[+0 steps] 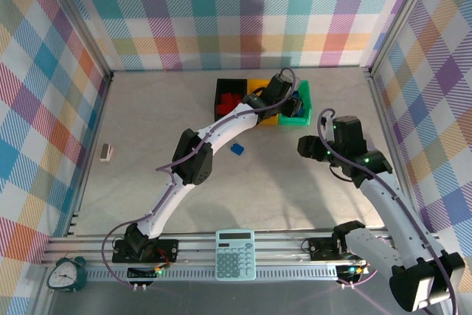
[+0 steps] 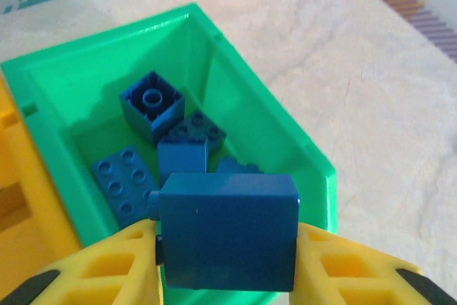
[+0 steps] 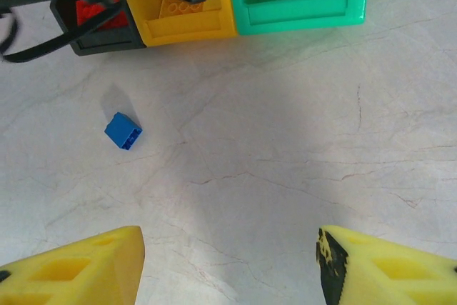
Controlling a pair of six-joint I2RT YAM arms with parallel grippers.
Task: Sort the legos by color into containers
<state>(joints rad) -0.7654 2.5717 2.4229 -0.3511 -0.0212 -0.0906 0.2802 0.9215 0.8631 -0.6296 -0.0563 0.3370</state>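
The left hand (image 2: 228,262) is clamped on a blue brick (image 2: 227,230), which is gripped by its side faces between the two yellow fingers (image 2: 107,269). The brick is held above the near end of the green bin (image 2: 214,69).

Several blue bricks (image 2: 151,105) lie inside the green bin, some stud-side up and some tipped. The yellow bin (image 3: 186,23) stands against the green bin, and a yellow studded piece (image 3: 187,6) is seen in it. The black bin (image 3: 100,37) stands against the yellow bin and holds red bricks (image 3: 96,11). A loose brick (image 3: 123,131), blue, lies on the table (image 1: 147,145), near the bins and apart from them.

The left arm is stretched across the table to the bins. The right hand (image 3: 228,269) is held over bare table with its fingers wide apart and nothing between them.
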